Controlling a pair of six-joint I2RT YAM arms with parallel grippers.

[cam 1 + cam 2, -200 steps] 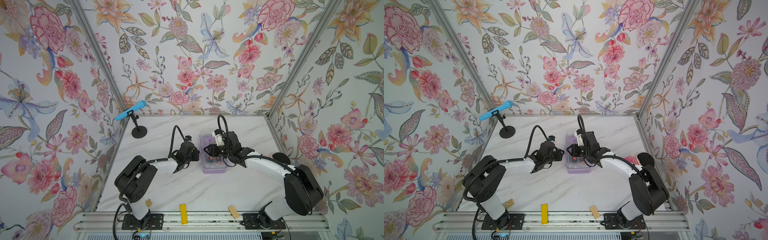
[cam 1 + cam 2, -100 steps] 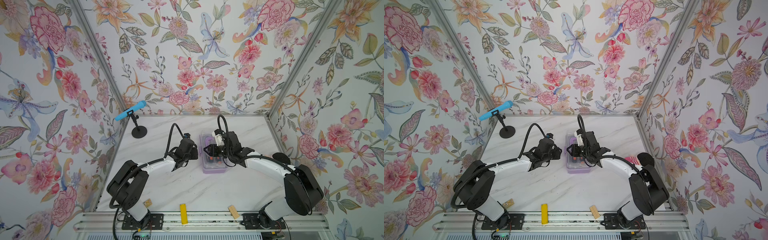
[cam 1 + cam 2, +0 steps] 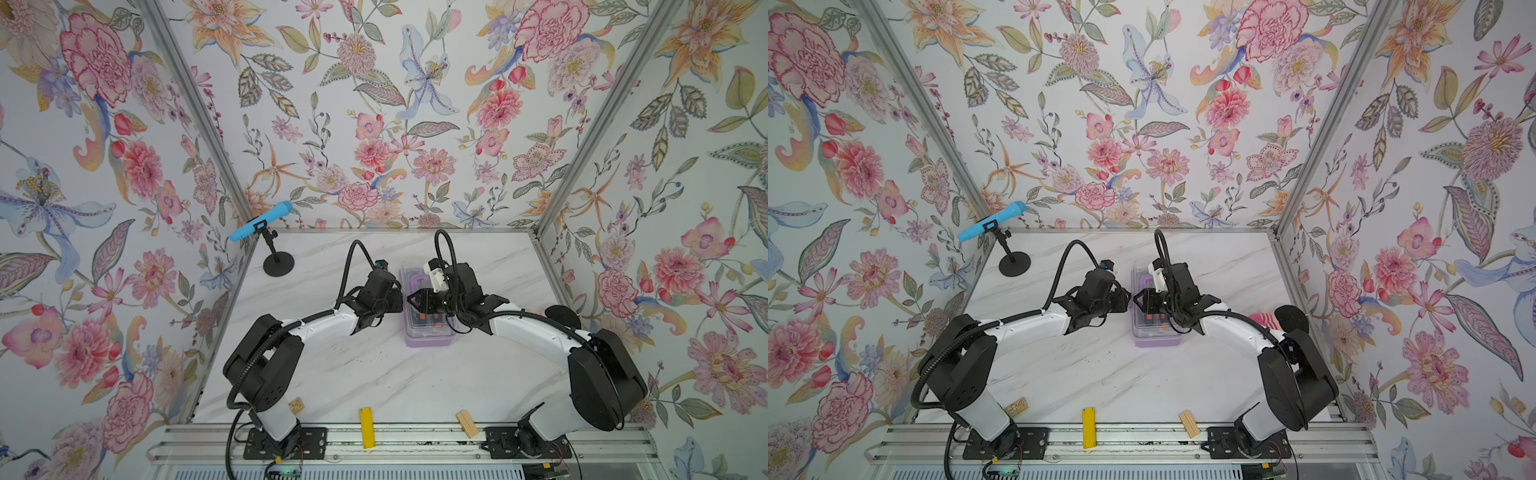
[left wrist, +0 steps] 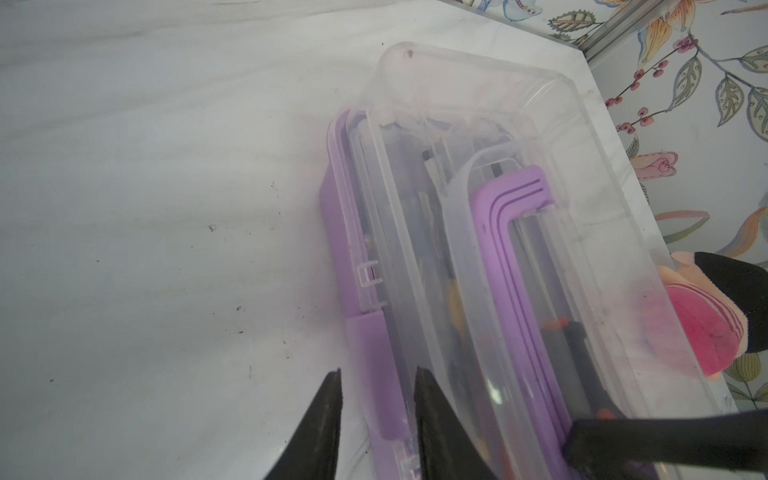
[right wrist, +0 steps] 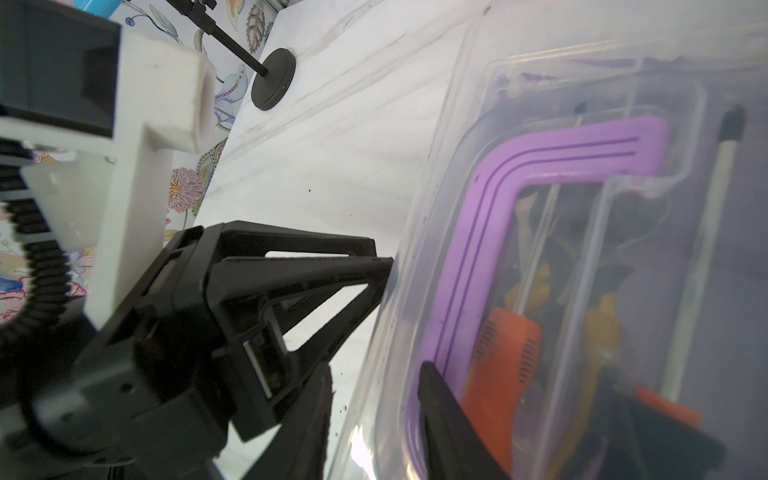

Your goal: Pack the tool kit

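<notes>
microphone (image 3: 261, 221): blue, tilted on a black stand, far left corner
stand base (image 3: 278, 266): black disc on the table
table (image 3: 374, 374): white marble
yellow bar (image 3: 366, 422): flat, front edge, middle
wooden block (image 3: 467, 424): front edge, right of the bar, apart from it
tan chip (image 3: 296, 404): front left, we can't identify it
pink striped item (image 3: 1262, 321): right side, partly hidden
walls (image 3: 374, 124): floral paper

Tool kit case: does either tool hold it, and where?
Cannot be told. The left tool straddles the purple latch, a gap showing; right tool straddles the lid rim, contact unclear.
</notes>
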